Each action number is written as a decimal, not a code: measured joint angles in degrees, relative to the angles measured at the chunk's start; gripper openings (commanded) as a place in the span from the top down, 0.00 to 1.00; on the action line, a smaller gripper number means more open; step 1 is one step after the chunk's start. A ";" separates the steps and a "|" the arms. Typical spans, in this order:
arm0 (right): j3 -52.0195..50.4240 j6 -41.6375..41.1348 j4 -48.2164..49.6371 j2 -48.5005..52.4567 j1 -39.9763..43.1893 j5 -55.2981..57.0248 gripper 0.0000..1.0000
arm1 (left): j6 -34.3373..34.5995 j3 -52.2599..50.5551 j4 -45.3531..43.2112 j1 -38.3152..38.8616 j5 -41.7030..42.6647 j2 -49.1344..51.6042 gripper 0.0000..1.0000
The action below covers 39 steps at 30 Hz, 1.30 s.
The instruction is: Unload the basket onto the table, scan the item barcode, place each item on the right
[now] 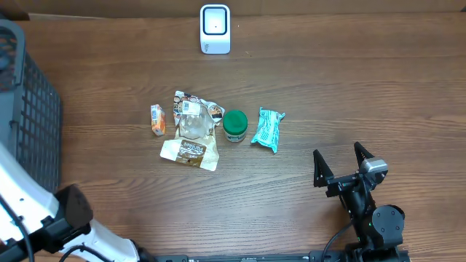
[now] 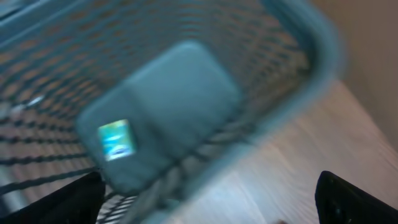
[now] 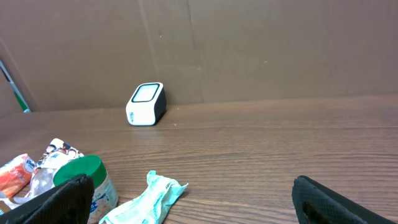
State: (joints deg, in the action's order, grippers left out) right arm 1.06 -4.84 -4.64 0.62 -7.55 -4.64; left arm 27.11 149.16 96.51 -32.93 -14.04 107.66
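Between items: my left gripper [image 2: 208, 202] hung agape, empty, at the basket [image 2: 311, 37], right gripper [image 1: 336, 150] agape by the worktop [image 1: 378, 80] near edge; next I needed the teal pouch [image 1: 268, 129], barcode toward the scanner [image 1: 215, 29]

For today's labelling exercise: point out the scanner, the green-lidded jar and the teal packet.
scanner [image 1: 215, 29], overhead view, top face.
green-lidded jar [image 1: 234, 122], overhead view, lid centre.
teal packet [image 1: 268, 129], overhead view, wrapper's middle.

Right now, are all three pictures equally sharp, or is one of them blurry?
Left wrist view: heavily blurred, smearing the basket mesh and a teal item seemingly inside it. Overhead view: sharp and evenly lit, the scanner face glowing white. Right wrist view: crisp, soft shadows only.
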 measured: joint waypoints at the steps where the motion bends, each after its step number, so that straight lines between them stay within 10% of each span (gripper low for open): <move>1: 0.00 0.00 -0.04 0.00 0.00 0.00 0.00 | 0.07 -1.42 0.02 -1.92 -0.04 -0.09 0.11; 6: 0.00 0.00 -0.04 0.00 0.00 -0.02 0.00 | 0.90 -12.76 -1.18 -9.05 -1.05 -0.50 0.34; 24: 0.00 -0.02 -0.02 0.00 0.00 0.00 0.00 | -2.34 -60.04 -36.20 -15.50 -2.95 -0.37 0.35; 39: 0.00 -0.02 -0.02 0.00 0.00 -0.02 0.00 | -5.05 -70.88 -51.63 -15.50 -6.84 0.15 0.45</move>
State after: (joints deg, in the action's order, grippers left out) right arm 1.06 -4.86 -4.67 0.62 -7.55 -4.67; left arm 22.06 78.28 44.88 -48.42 -20.88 107.81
